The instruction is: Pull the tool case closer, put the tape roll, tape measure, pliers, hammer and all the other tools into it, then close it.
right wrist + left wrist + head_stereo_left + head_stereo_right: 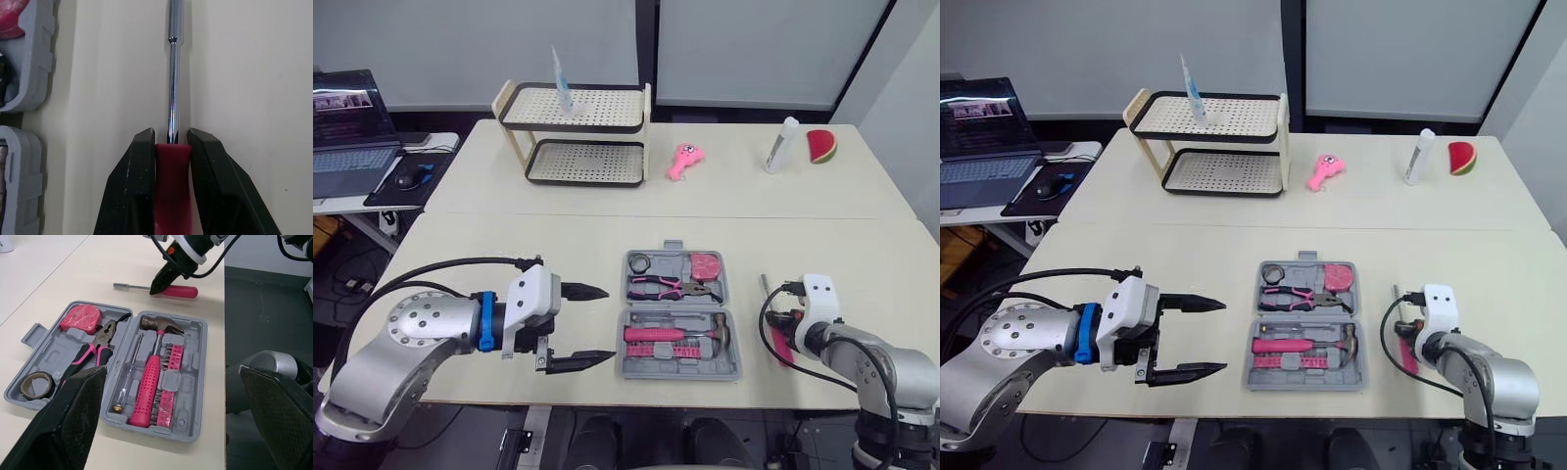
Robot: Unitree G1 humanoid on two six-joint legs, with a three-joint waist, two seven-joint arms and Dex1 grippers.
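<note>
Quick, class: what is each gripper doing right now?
Left gripper: open, holding nothing.
Right gripper: shut on the pink-handled, steel-shafted screwdriver.

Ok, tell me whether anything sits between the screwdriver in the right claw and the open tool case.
Nothing visible does. The right claw is shut on the screwdriver just beside the tool case, with only bare table between them.

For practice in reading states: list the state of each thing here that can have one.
Grey plastic tool case: open, lying flat.
Pink-handled metal screwdriver: outside the case, gripped by its handle.
Left gripper: open, empty.
Right gripper: shut on the screwdriver.
Dark grey laptop: open, screen lit.
</note>
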